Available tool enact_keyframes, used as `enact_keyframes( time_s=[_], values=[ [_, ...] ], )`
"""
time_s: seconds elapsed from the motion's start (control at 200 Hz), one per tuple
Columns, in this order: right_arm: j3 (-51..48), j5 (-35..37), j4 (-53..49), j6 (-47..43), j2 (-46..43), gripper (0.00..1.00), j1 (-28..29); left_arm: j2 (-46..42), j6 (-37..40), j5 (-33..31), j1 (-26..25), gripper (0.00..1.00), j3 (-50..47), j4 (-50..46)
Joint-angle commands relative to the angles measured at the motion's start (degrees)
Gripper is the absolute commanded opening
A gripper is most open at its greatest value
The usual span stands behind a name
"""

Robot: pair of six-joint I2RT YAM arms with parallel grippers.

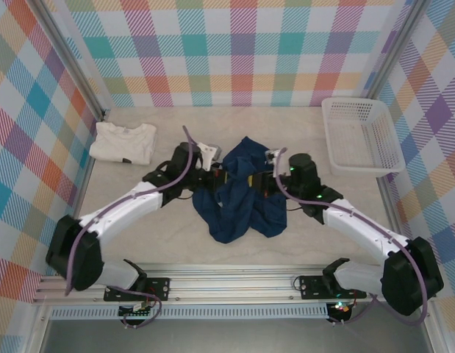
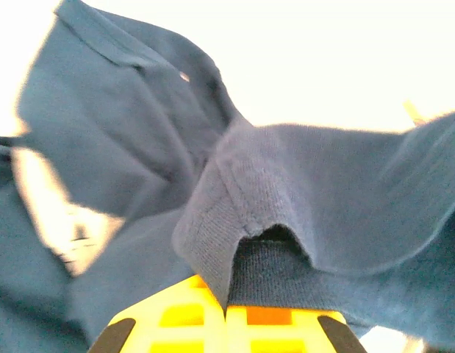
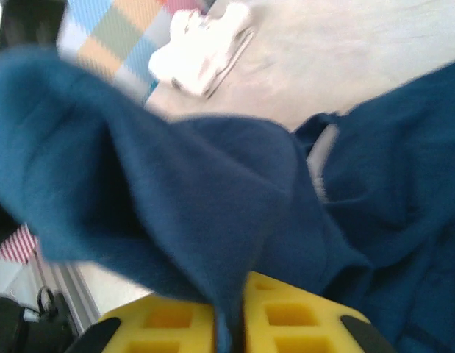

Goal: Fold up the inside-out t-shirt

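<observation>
the inside-out t-shirt sits bunched and crumpled at the middle of the table, with no neat fold showing. the left gripper and the right gripper each have their jaws clamped on a pinch of its cloth. spreading it flat and every fold look still to do.

I can read no text, brand or number anywhere. A pale strip on the navy t-shirt, seen from my right wrist camera, is too blurred to read.
</observation>
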Motion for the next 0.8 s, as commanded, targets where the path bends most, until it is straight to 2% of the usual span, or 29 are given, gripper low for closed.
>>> enact_keyframes(
  time_s=[0.0,0.08,0.165,0.24,0.315,0.395,0.52,0.62,0.795],
  values=[
    [5.7,5.3,-7.6,-9.6,1.9,0.31,5.3,-9.6,-1.2,-15.6,2.9,0.00,5.5,-12.6],
    [4.6,9.7,-8.8,-11.4,-0.1,0.43,4.4,-13.5,-1.9,-21.1,5.7,0.00,7.5,-18.9],
    [3.3,14.5,-9.1,-9.6,-0.8,0.49,-0.2,-16.6,-2.2,-23.8,7.9,0.00,8.4,-22.9],
    [5.5,18.8,-13.4,-7.4,3.4,0.52,-4.1,-17.9,-2.1,-23.7,8.7,0.00,8.2,-23.6],
    [8.3,22.4,-16.8,-7.9,9.1,0.57,-4.4,-17.8,-2.2,-23.2,8.9,0.00,8.3,-23.9],
    [10.4,21.0,-18.1,-7.5,14.0,0.62,-4.4,-17.2,-2.5,-22.7,9.0,0.00,8.7,-24.2],
    [13.1,14.7,-18.0,-6.1,20.9,0.69,-4.1,-16.8,-2.8,-22.0,9.0,0.00,8.3,-23.6],
    [15.6,11.9,-18.9,-5.0,26.3,0.69,-2.9,-16.7,-2.9,-22.0,9.1,0.00,7.8,-23.0],
    [16.5,13.5,-20.7,-3.3,31.0,0.68,-2.1,-16.9,-3.0,-21.9,9.1,0.00,7.6,-23.1]
  ],
)
